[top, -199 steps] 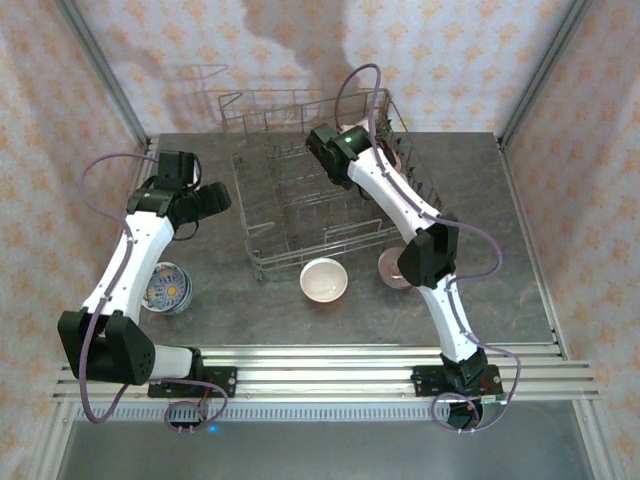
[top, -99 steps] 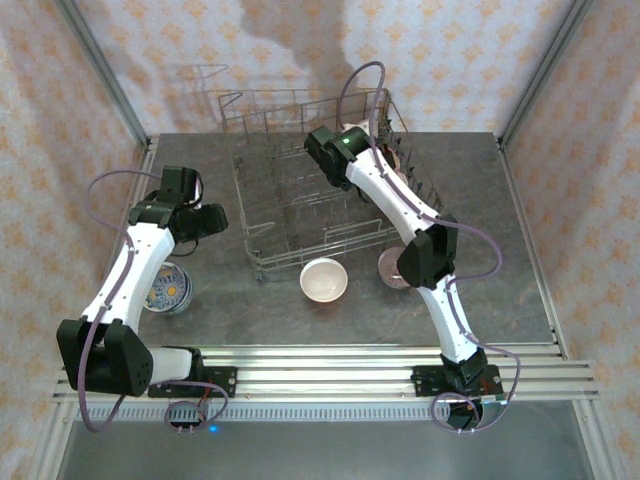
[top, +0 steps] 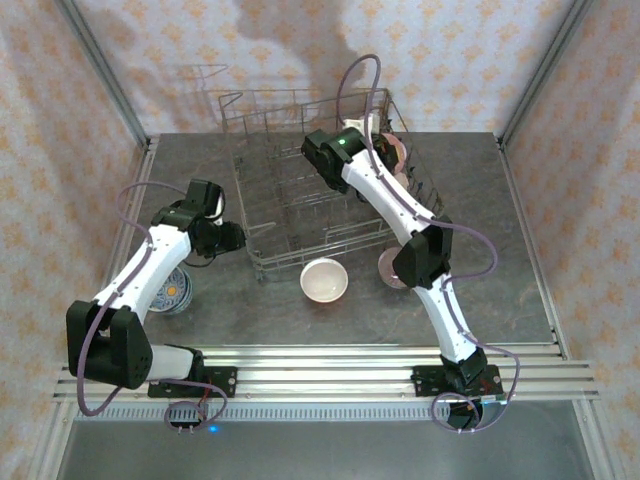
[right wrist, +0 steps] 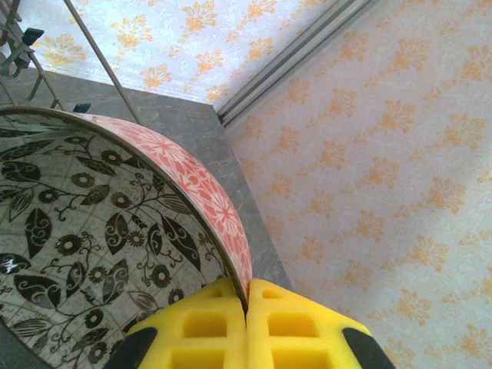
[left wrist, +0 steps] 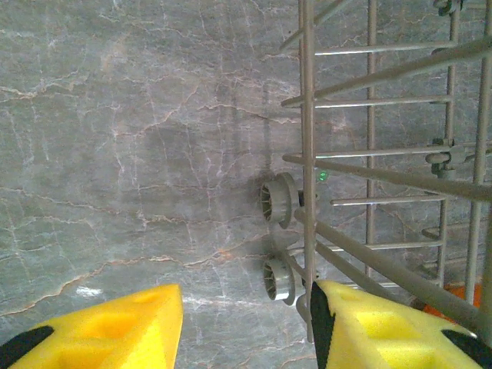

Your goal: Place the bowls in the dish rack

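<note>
Three loose items, white bowl (top: 324,279), pinkish bowl (top: 386,270) and blue-patterned bowl (top: 172,291), are lying on the table (top: 520,250) before the dish rack (top: 300,262). Right jaws are clamping the leaf-patterned bowl (right wrist: 92,231) by its rim at the rack's far-right corner. Left jaws are hanging part-open, holding nothing, at its near-left corner.

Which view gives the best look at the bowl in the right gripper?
Right wrist: the bowl is close up, dark leaf pattern inside, red outside, its rim pinched by the right gripper. Top external catches just a pinkish sliver beside the arm, over the dish rack.
</note>
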